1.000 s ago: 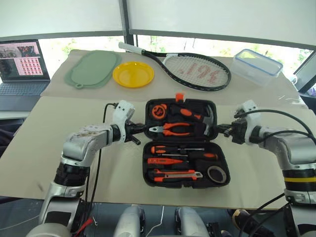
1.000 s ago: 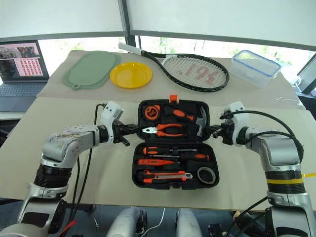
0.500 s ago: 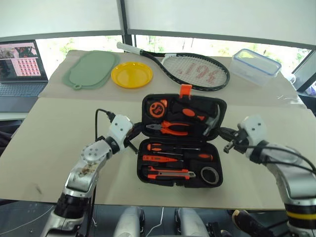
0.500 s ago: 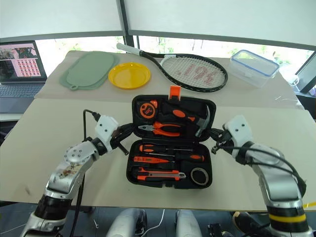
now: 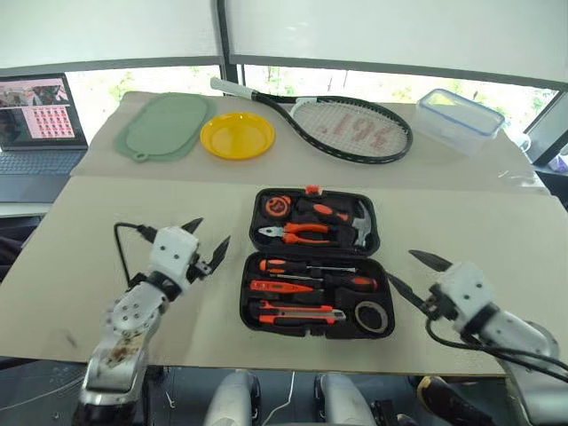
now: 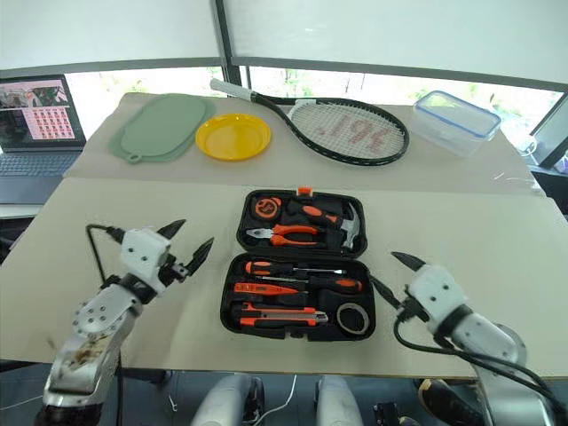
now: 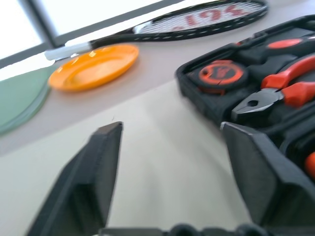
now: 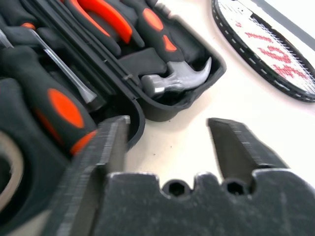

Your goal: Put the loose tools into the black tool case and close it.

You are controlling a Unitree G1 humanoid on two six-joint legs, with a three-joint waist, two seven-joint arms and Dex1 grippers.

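Black fingers of the left gripper (image 5: 206, 240) and the right gripper (image 5: 411, 270) stand wide apart and empty, one on each side of the black moulded plastic tool case (image 5: 312, 261). The case lies open on the beige table (image 5: 89, 231), with the orange-and-black screwdrivers (image 5: 311, 266) in its near half. Farther back lie a round yellow plate (image 5: 237, 135) and a black racket (image 5: 342, 124).

- The black tool case (image 5: 310, 262) lies open, black inside and out, with a small orange latch (image 5: 311, 189) on its far rim.
- The screwdrivers (image 5: 311, 266), the utility knife (image 5: 300, 312) and the pliers (image 5: 295, 233) show orange and black.
- The hammer (image 5: 359, 227) has a silver-grey head.
- The tape measure (image 5: 281, 205) is orange with a dark centre.
- The plate (image 5: 237, 135) is yellow; the mat (image 5: 165, 124) beside it pale green.
- The racket (image 5: 342, 124) has a black frame, a white grip and red marks on pale strings.
- The container (image 5: 460, 120) is clear with a blue rim.
- The table (image 5: 106, 222) is beige.
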